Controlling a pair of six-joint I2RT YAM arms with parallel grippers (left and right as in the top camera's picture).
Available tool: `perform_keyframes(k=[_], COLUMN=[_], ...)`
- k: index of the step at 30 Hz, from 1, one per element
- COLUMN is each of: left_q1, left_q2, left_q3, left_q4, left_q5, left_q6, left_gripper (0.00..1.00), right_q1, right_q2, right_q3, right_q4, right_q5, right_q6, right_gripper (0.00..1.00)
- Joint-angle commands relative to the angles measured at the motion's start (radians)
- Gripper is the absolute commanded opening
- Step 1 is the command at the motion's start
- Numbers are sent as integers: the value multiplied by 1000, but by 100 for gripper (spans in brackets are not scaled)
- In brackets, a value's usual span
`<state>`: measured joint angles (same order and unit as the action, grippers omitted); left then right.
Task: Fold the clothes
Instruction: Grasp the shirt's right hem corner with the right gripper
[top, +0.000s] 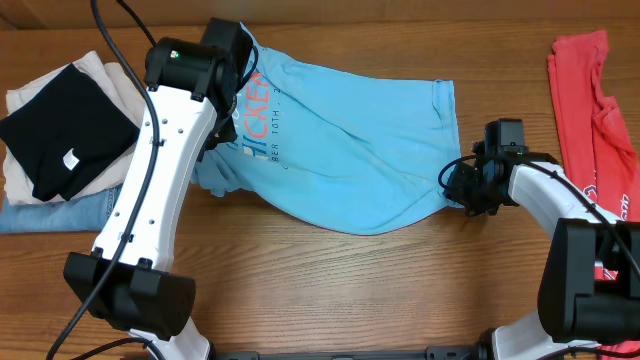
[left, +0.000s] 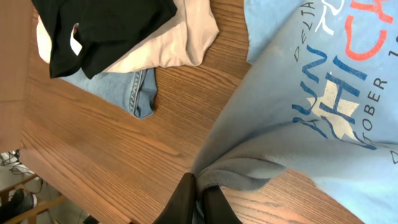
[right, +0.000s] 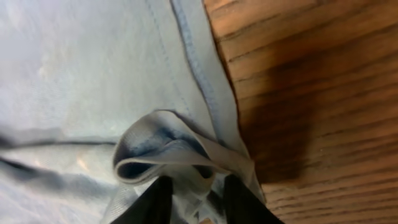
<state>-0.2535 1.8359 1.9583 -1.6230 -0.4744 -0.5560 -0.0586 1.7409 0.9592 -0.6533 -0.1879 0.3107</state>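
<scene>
A light blue t-shirt (top: 340, 150) with printed lettering lies spread across the middle of the table. My left gripper (top: 215, 150) is shut on a bunched edge of the shirt (left: 236, 177) at its left side, fingertips (left: 200, 193) pinching the fabric well above the wood. My right gripper (top: 462, 190) is at the shirt's lower right corner. In the right wrist view its fingers (right: 196, 196) straddle a folded hem (right: 168, 158) but do not grip it yet.
A stack of folded clothes (top: 65, 130) sits at the left: black on top, beige and denim below; it also shows in the left wrist view (left: 106, 31). A red garment (top: 595, 110) lies at the right edge. Bare wood (top: 350, 290) lies in front.
</scene>
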Motion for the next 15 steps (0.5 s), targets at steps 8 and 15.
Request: perform_keyframes(k=[8,15], left_q1=[3,3], left_q2=[2,2], left_q3=[1,1], left_q4=[4,5], left_q5=[1,1], left_q6=[-12,-12], left_gripper=[4,4], right_q1=[-3,-3], right_q2=[-22,-88], right_q3=[-2,-2], right_q4=[12,5], right_q5=[-20,-20], right_q6=[-5,-5], right_gripper=[33,34])
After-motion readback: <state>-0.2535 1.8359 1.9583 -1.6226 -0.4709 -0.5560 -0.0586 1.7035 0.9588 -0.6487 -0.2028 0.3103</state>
